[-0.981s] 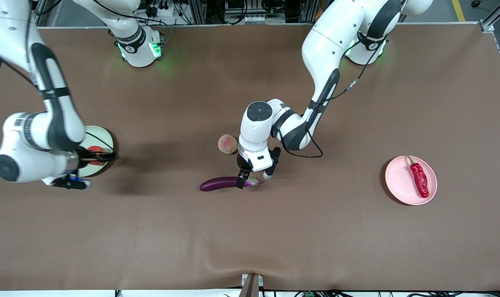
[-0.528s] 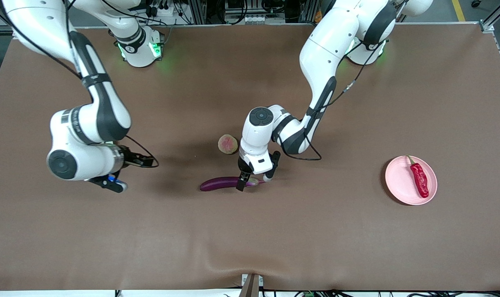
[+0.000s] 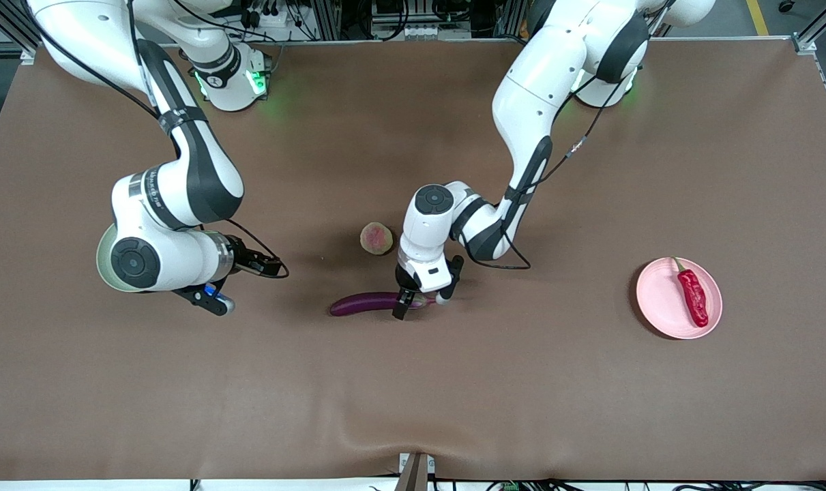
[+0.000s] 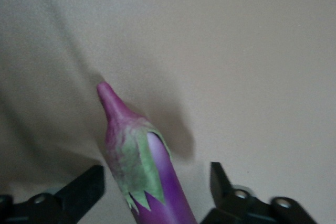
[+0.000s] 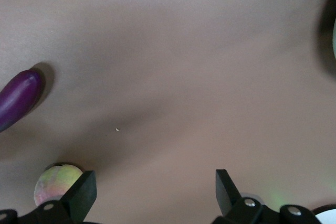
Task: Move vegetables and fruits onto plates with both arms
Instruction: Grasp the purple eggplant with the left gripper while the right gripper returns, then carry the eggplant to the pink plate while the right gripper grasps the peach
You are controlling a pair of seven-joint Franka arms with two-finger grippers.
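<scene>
The purple eggplant point(image 3: 361, 303) lies on the table at mid-table. My left gripper point(image 3: 409, 301) is down at its cap end, open, a finger on each side of the eggplant point(image 4: 157, 182) with small gaps. The round yellow-green fruit point(image 3: 376, 239) sits farther from the front camera than the eggplant. My right gripper point(image 3: 266, 264) hangs open and empty over the bare table, toward the right arm's end from that fruit point(image 5: 55, 182). The red chili point(image 3: 692, 297) lies on the pink plate point(image 3: 658, 300). Only a sliver of the green plate point(image 3: 101, 251) shows past the right arm.
The table is covered with a brown cloth point(image 3: 413, 395), which has a slight crease near its front edge. Both arm bases stand along the edge farthest from the front camera.
The right arm swung from over the green plate toward mid-table, gripper open, and now hides the red fruit there. The left gripper stays at the eggplant's cap, its fingers narrower.
</scene>
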